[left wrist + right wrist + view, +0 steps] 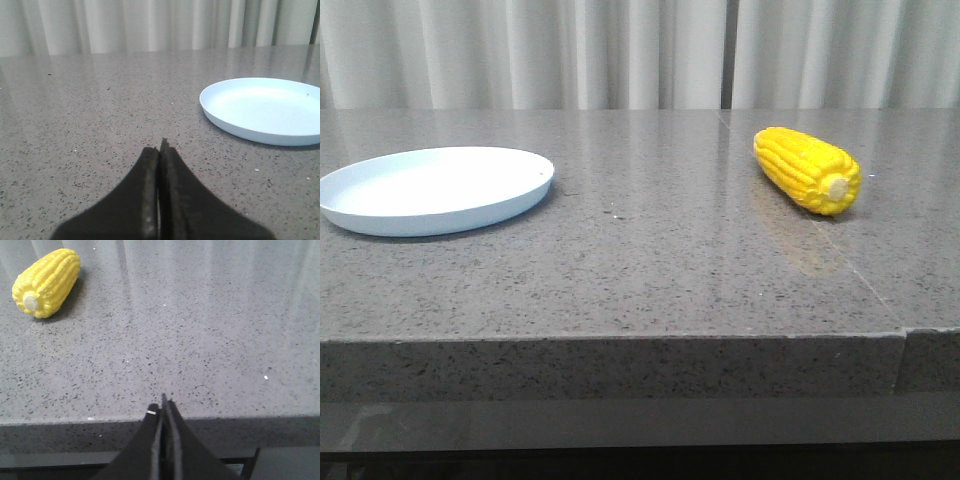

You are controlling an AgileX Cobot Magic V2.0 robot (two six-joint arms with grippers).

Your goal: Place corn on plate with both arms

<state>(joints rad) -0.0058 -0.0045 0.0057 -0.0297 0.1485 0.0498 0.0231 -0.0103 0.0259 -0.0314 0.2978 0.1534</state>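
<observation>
Task looks barely started: the bright yellow corn cob with a pale round stub end [807, 170] lies on its side on the grey speckled stone tabletop [650, 260], untouched, and the round shallow pale blue-white plate [433, 188] holds nothing. Taking the plate as landmark: corn sits well apart from it, off toward the robot's right side, about level w/ the plate in depth, stub end turned toward the front table edge.

Neither arm shows in the front view. Left gripper [161, 150], dark & blurred in its wrist view, has jaws pressed together w/ nothing between them; it hovers well above bare tabletop, the plate [260, 112] near and off to one side, no corn in that view. Right gripper [163, 407] likewise has jaws closed on nothing and sits back at the near table edge; corn [46, 282] lies well ahead of it and off to the side, not touching.

Step in hand, prob.: approach to the corn. Next move calls for the right gripper to spread its jaws, travel fwd & across to the cob, line up across its width. Cob is round, so could roll if nudged off-centre.
</observation>
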